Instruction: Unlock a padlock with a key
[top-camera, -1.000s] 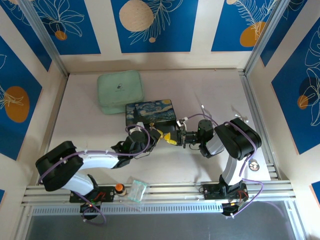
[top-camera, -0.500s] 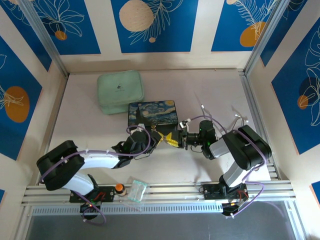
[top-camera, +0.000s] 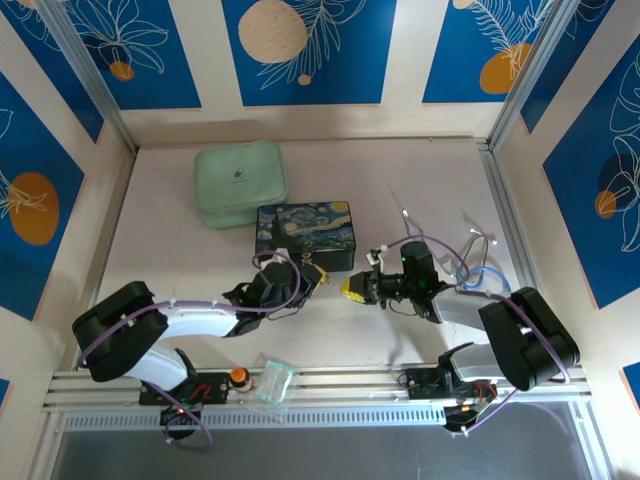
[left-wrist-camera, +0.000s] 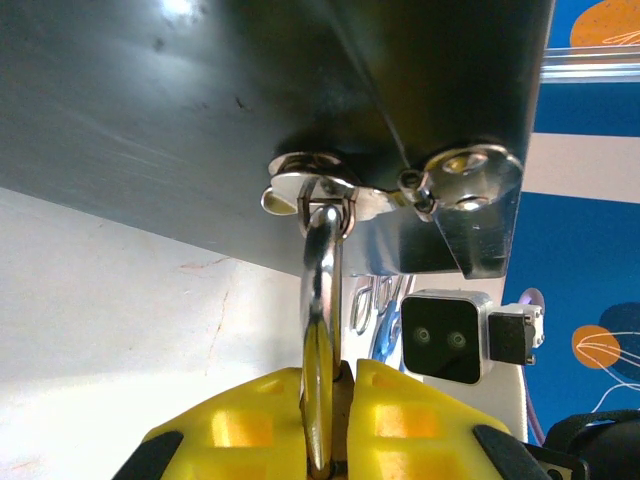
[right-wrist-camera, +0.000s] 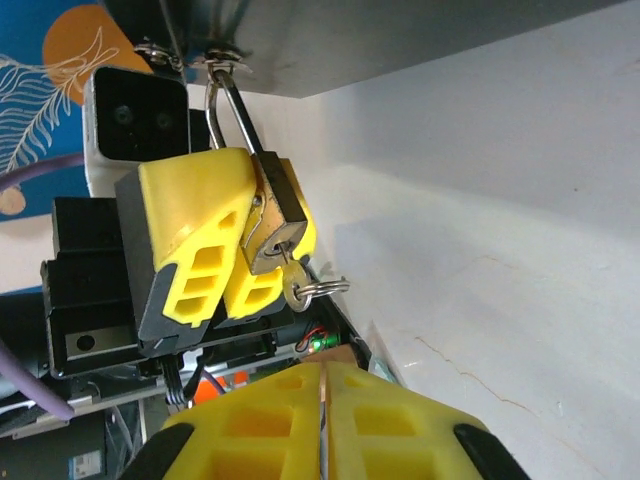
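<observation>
Padlock, small, brass-gold and square-bodied (right-wrist-camera: 272, 222), hangs by its thin silvery shackle (left-wrist-camera: 320, 255) from the metal hasp (left-wrist-camera: 318, 190) on the front of the dark star-painted tin box (top-camera: 303, 228). A tiny pale metal key (right-wrist-camera: 296, 288) with a wire ring appears seated in its keyhole. The left gripper (left-wrist-camera: 335, 395) has its yellow fingers clamped on the padlock body. The right gripper (right-wrist-camera: 322, 395) sits near the key, fingers pressed together on nothing. Risk: a grab at so small a key head could slip, knocking the key out or twisting the padlock in the left grip.
</observation>
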